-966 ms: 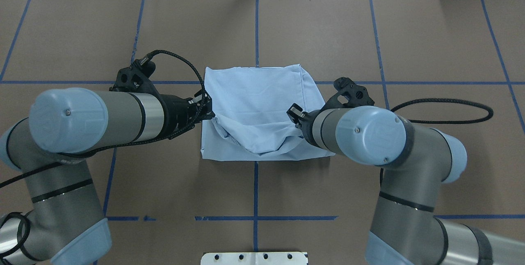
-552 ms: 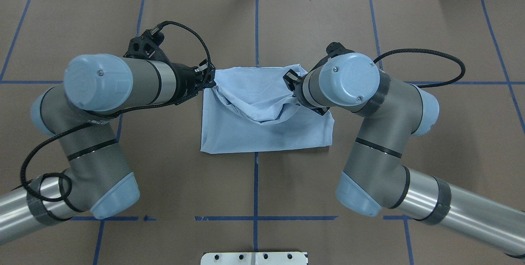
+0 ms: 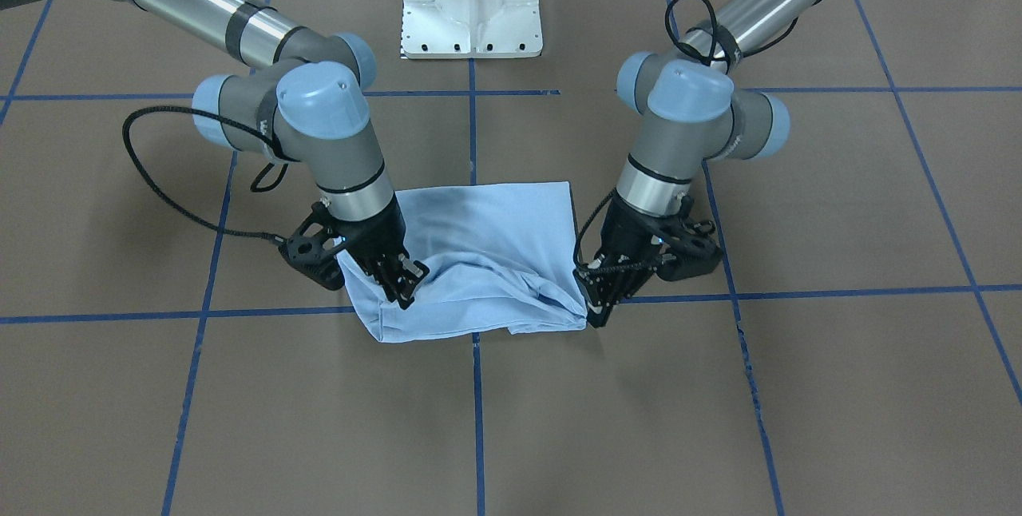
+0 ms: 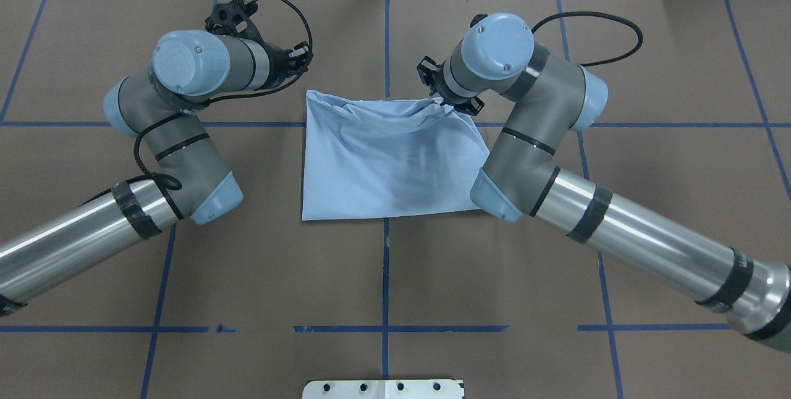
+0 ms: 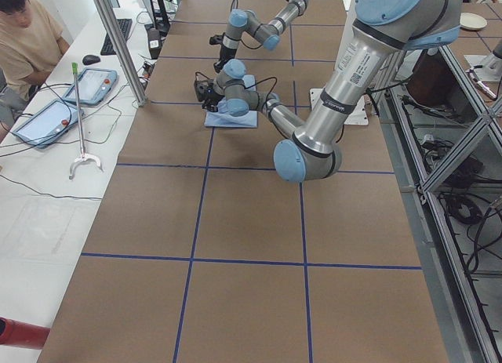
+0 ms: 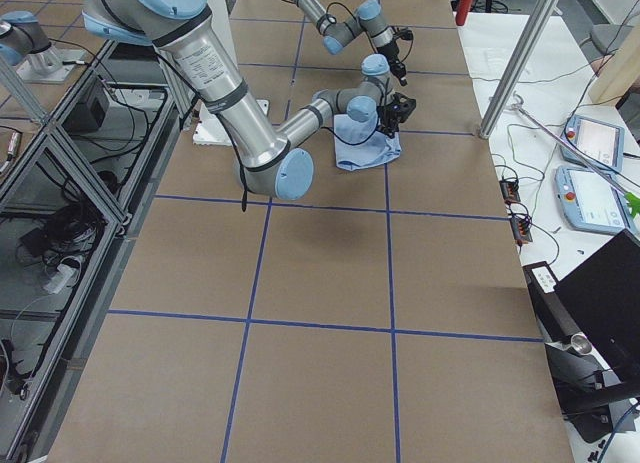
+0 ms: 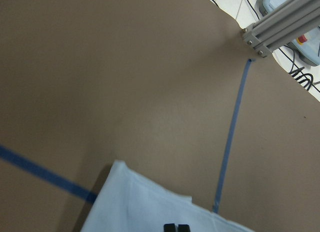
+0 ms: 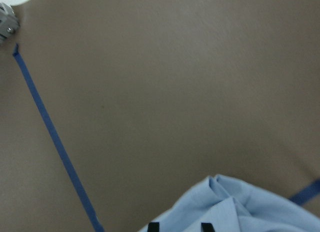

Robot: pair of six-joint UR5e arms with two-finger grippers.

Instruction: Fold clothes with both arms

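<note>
My left fingers (image 7: 176,227) cut off at the wrist view's bottom edge, only two close tips showing, my right fingers (image 8: 153,226) likewise clipped, T-shirt (image 4: 389,158) collar, label and print hidden in folds beneath them, side views too small.

Plain light blue cotton T-shirt (image 4: 389,164), no print showing. It lies on a matte brown paper-covered table (image 4: 649,47) with a dark blue tape grid (image 4: 385,34). Grey metal jointed arms (image 4: 618,232) beside the shirt have pale blue caps, black bands, black cables. White pedestal base (image 3: 473,1) behind it.
</note>
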